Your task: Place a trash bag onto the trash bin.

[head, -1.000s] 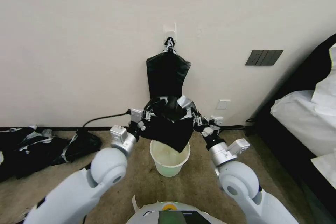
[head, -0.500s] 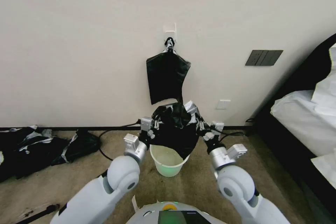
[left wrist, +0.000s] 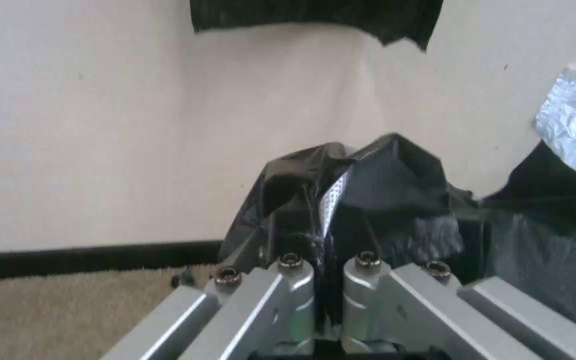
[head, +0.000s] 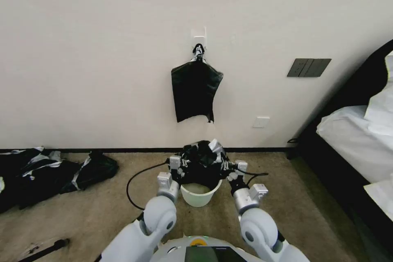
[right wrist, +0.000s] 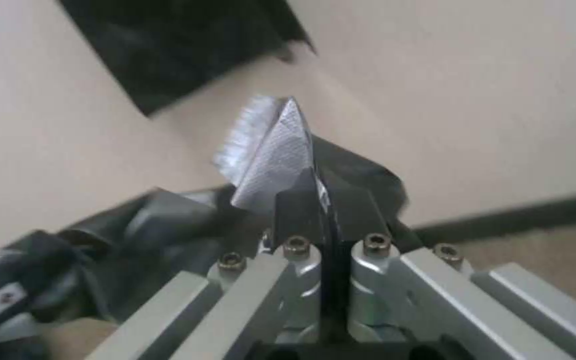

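At lower centre, the left gripper (head: 183, 166) and right gripper (head: 226, 167), each clamped on the trash bag (head: 200, 166), held it over the trash bin (head: 198, 195).

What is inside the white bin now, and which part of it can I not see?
The trash bag, pinched shut by the left gripper and right gripper, hangs into the trash bin. A pale strip of inner wall shows; the bottom and far rim are covered.

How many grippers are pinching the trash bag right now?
2. The left gripper is shut on the trash bag at its left edge, the right gripper on its right edge, holding it over the trash bin.
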Tool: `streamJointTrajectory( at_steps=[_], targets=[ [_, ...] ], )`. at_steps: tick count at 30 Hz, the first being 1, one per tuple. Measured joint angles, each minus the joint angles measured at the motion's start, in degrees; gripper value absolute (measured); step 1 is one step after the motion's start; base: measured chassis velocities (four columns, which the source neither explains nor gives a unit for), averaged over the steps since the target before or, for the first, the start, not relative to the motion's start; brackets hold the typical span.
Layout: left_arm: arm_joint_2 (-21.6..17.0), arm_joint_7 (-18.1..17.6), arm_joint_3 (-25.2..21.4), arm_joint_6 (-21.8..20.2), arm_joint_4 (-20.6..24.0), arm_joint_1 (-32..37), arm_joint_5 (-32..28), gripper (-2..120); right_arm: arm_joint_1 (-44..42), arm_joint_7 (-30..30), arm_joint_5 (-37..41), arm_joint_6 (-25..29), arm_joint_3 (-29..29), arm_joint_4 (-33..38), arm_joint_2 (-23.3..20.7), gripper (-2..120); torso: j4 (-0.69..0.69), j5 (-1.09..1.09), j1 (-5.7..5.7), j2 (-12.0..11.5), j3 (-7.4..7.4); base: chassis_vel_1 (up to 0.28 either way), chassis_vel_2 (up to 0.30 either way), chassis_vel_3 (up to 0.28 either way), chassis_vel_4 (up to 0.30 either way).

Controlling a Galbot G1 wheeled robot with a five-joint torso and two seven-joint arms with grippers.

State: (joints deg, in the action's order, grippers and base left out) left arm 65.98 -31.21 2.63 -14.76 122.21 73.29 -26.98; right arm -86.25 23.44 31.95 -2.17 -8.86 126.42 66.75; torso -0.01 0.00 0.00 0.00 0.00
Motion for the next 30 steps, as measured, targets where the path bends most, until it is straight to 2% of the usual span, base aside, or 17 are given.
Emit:
streamJointTrajectory(
  at_steps=[10, 20, 27, 30],
  targets=[
    [0.9, -0.3, -0.4, 1.6, -2.3, 5.4, 3.9, 0, -0.5, 6.4, 1.2, -3.3, 2.8, -2.6, 0.7, 0, 0.01, 0.0, 0.0, 0.0, 0.01, 0.0, 0.0, 0.0, 0.0],
    [0.3, 0.2, -2.3, 3.1, 2.1, 16.0, 7.0, 0, -3.0, 14.7, 5.0, -9.6, 4.5, 2.9, -0.3, 0, 0.01, 0.0, 0.0, 0.0, 0.0, 0.0, 0.0, 0.0, 0.0],
    [0.4, 0.1, -2.6, 3.2, 3.1, 18.5, 8.5, 0, -4.4, 17.8, 5.0, -12.2, 5.2, 3.4, -0.5, 0, 0.0, 0.0, 0.0, 0.0, 0.0, 0.0, 0.0, 0.0, 0.0],
    [-0.6, -0.9, -2.7, 1.7, 5.7, 21.0, 9.4, 0, -5.8, 21.4, 6.7, -16.5, 5.1, 5.1, -1.0, 0, 0.0, -0.01, 0.0, 0.0, 0.0, 0.0, 0.0, 0.0, 0.0]
  ],
)
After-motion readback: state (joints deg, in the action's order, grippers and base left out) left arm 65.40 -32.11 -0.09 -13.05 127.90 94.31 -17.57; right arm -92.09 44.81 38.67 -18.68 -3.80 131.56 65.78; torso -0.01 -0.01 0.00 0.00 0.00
